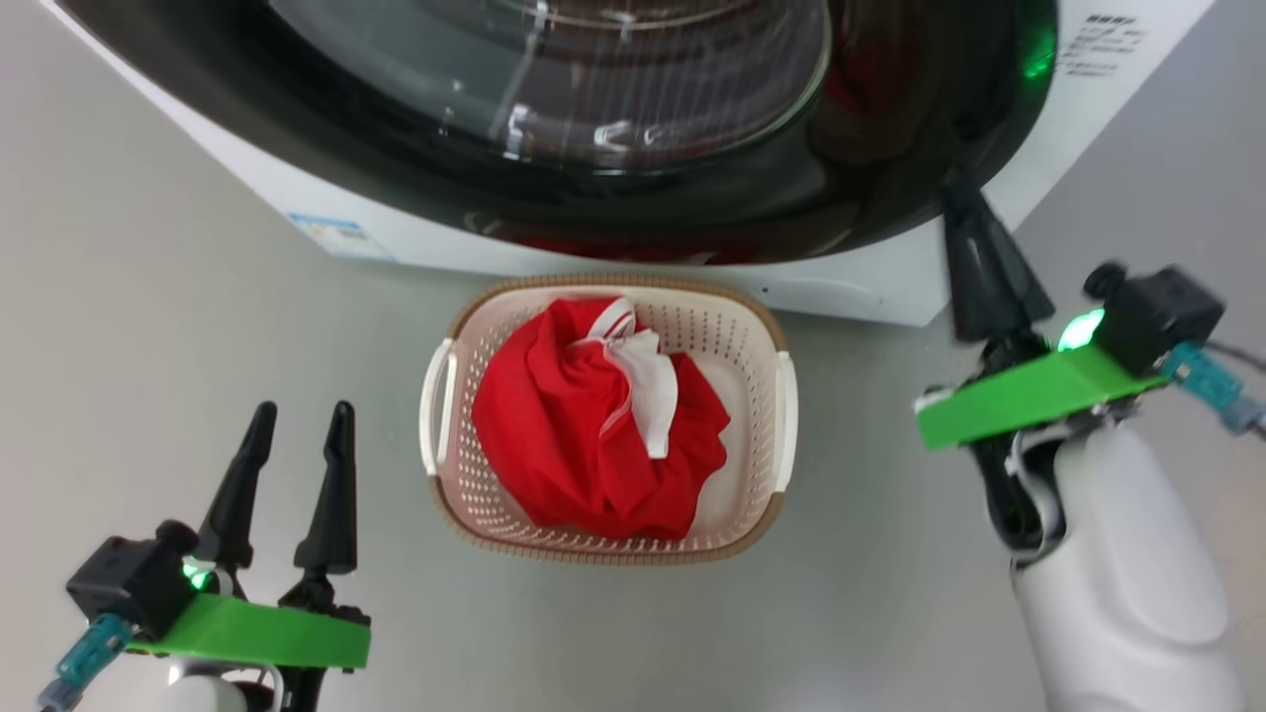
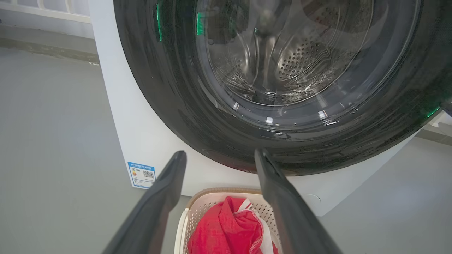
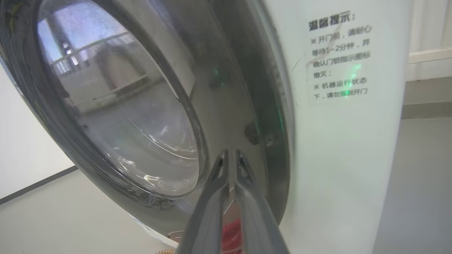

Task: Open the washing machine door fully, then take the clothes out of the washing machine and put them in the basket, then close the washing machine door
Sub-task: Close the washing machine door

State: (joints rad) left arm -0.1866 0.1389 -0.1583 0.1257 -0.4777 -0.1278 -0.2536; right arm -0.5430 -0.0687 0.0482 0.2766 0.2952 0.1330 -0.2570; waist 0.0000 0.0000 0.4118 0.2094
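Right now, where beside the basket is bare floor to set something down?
Bare grey floor lies left of the cream perforated plastic basket, beyond the open left fingers, and right of it, towards the shut right fingers. Crowded: red clothes fill the basket.

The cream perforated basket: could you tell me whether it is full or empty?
Full: the cream perforated basket holds bunched red clothes with white trim.
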